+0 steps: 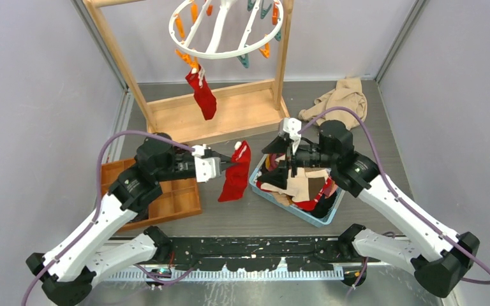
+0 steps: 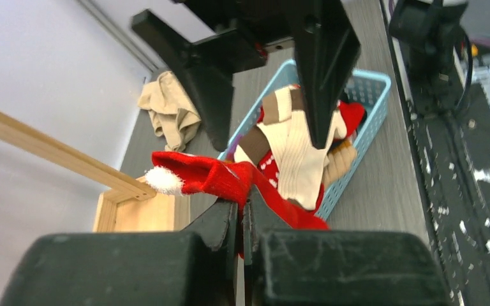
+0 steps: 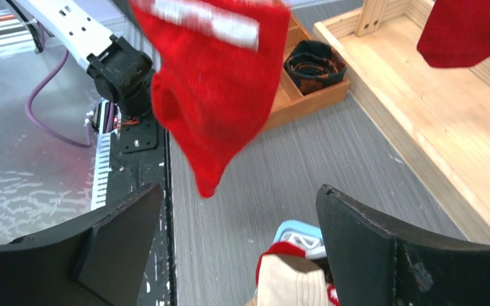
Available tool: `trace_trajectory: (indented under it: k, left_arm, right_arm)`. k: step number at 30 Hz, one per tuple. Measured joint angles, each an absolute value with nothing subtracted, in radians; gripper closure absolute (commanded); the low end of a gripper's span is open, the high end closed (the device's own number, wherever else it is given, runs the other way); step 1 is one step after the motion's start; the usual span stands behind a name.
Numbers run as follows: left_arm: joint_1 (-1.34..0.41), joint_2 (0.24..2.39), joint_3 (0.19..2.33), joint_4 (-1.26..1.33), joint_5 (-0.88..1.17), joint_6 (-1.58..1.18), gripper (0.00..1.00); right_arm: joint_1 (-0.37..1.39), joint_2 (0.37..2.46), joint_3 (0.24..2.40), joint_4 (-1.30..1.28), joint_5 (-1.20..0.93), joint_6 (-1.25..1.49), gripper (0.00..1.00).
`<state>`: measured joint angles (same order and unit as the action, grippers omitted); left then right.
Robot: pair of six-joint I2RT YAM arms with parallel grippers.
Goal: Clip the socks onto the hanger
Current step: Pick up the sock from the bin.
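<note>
My left gripper (image 1: 224, 166) is shut on a red sock (image 1: 236, 175) with a white pom-pom, which hangs from it over the table between the two arms. In the left wrist view the left gripper (image 2: 245, 204) pinches the red sock's (image 2: 210, 175) fold. My right gripper (image 1: 279, 156) stands open beside it, over the basket's left end; the right wrist view shows the right gripper (image 3: 239, 188) holding nothing, the red sock (image 3: 214, 95) dangling ahead of it. The white ring hanger (image 1: 223, 56) hangs at the back with another red sock (image 1: 204, 95) clipped to it. More socks (image 1: 303, 182) fill the blue basket (image 1: 255, 183).
A tall wooden frame (image 1: 230, 118) carries the hanger at the back. A wooden compartment tray (image 1: 175, 201) lies under the left arm, with a dark rolled sock (image 3: 314, 64) in it. A beige cloth (image 1: 341, 95) is crumpled at the back right. Grey walls close both sides.
</note>
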<state>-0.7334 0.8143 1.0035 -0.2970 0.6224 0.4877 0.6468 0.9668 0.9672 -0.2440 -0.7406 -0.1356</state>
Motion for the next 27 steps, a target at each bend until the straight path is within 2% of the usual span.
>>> trace_trajectory:
  k: [4, 8, 18, 27]
  left_arm:
    - [-0.733, 0.875, 1.034, -0.372, 0.669, 0.607, 1.0]
    - [-0.733, 0.898, 1.034, -0.394, 0.699, 0.641, 1.0]
    - [-0.733, 0.896, 1.019, -0.334, 0.717, 0.601, 1.0]
    - [-0.733, 0.866, 0.936, -0.242, 0.684, 0.504, 1.0]
  right_arm:
    - [0.647, 1.027, 0.967, -0.155, -0.77, -0.113, 0.04]
    - [0.647, 1.067, 0.973, -0.062, -0.793, -0.078, 0.11]
    - [0.647, 1.068, 0.978, 0.076, -0.825, -0.024, 0.44]
    - [0.647, 1.04, 0.978, 0.074, -0.833, -0.072, 0.75]
